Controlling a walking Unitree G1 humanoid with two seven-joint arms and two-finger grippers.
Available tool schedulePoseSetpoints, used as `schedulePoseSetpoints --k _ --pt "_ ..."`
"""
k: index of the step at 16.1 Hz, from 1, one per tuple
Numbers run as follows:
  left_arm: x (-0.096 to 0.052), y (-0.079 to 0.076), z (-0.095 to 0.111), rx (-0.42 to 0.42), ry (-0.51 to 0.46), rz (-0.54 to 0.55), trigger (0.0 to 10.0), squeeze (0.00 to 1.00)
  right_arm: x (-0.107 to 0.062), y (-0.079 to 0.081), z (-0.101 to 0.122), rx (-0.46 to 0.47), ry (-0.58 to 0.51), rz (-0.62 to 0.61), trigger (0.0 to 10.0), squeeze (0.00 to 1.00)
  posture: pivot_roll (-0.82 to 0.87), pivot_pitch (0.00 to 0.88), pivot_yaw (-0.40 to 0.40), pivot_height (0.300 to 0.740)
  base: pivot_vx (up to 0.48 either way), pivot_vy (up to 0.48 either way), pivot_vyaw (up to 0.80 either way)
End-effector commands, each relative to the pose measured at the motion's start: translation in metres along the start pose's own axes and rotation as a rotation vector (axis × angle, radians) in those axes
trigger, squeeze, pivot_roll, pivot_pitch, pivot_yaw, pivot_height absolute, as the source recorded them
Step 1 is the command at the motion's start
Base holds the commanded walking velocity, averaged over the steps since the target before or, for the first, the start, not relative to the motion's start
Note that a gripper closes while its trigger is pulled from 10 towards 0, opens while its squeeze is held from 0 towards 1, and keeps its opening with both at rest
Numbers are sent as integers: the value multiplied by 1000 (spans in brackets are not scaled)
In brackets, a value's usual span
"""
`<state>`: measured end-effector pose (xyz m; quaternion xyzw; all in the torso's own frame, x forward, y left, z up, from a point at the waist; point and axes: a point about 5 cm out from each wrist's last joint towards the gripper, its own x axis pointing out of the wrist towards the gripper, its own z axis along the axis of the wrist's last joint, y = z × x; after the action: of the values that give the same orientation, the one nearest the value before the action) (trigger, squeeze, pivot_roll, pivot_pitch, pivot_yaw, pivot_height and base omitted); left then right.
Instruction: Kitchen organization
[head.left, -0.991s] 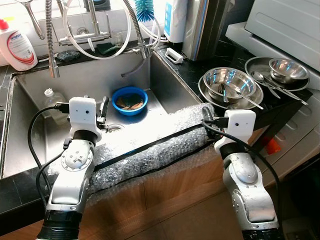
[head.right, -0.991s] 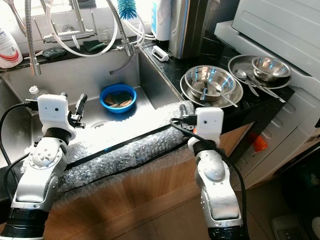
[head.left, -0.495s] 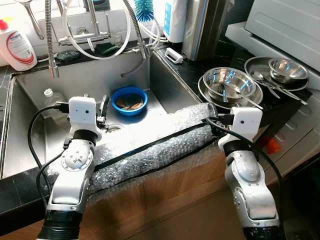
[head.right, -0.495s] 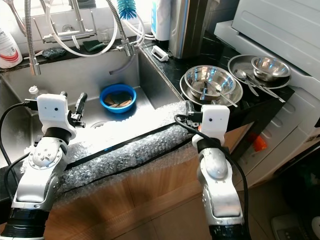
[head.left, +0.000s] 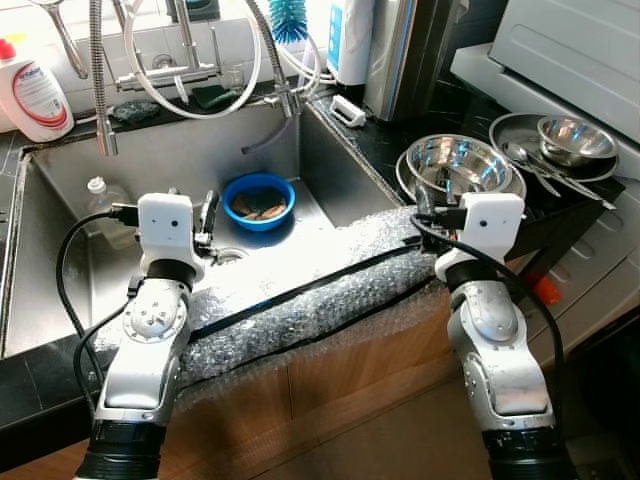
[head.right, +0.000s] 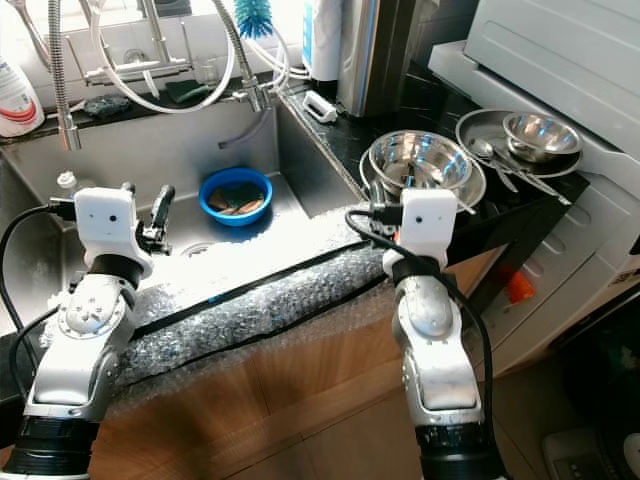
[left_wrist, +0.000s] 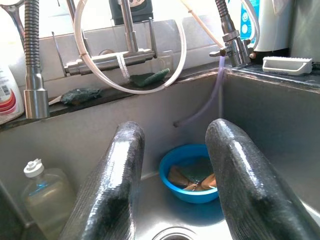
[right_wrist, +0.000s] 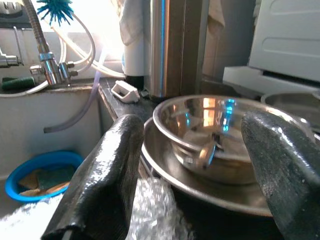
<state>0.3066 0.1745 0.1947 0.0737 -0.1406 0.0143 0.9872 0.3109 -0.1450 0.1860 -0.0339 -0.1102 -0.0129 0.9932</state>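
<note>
**Both grippers poised at the sink front, nothing in hand**

Right gripper spread wide and empty, aimed straight at the stacked steel bowls on the black counter — judged a line-up for a first pick. Left gripper also parted and holding nothing, hovering above the stainless sink basin and facing the round blue plastic bowl.

Long roll of clear bubble wrap lying along the sink's front edge, under both wrists — likely padding for arms against that hard rim.

Count, then. Steel bowls: two nested near the right arm, with a utensil resting inside; one smaller steel bowl on a steel plate further right, spoons beside it, number unclear. One blue bowl, holding what look like sponges. One small clear bottle in the basin's far corner. One white detergent bottle on the ledge. One blue bottle brush by the taps.
</note>
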Motion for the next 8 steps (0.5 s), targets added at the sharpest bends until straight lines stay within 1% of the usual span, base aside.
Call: schedulePoseSetpoints --k 1,4,5,6,7,8 --pt "0 2 5 12 -25 6 10000 0 1 -1 -3 -1 10 -5 10000 0 -11 87 -8 740 0 0 0" --pt "0 1 5 12 -25 6 10000 0 1 0 -4 4 9 -3 10000 0 -12 87 -7 740 0 0 0" --pt "0 1 5 12 -25 6 10000 0 1 0 -4 4 10 -2 7725 0 -10 87 -8 740 0 0 0" --pt "0 1 5 12 -25 5 10000 0 1 0 -4 4 11 -3 4471 0 -9 86 -8 740 0 0 0" --pt "0 1 5 12 -26 5 10000 0 1 0 -5 4 12 -3 549 0 -9 85 -9 740 0 0 0" --pt "0 1 5 13 -26 5 10000 0 1 1 -5 9 12 3 0 0 -10 83 -9 740 0 0 0"
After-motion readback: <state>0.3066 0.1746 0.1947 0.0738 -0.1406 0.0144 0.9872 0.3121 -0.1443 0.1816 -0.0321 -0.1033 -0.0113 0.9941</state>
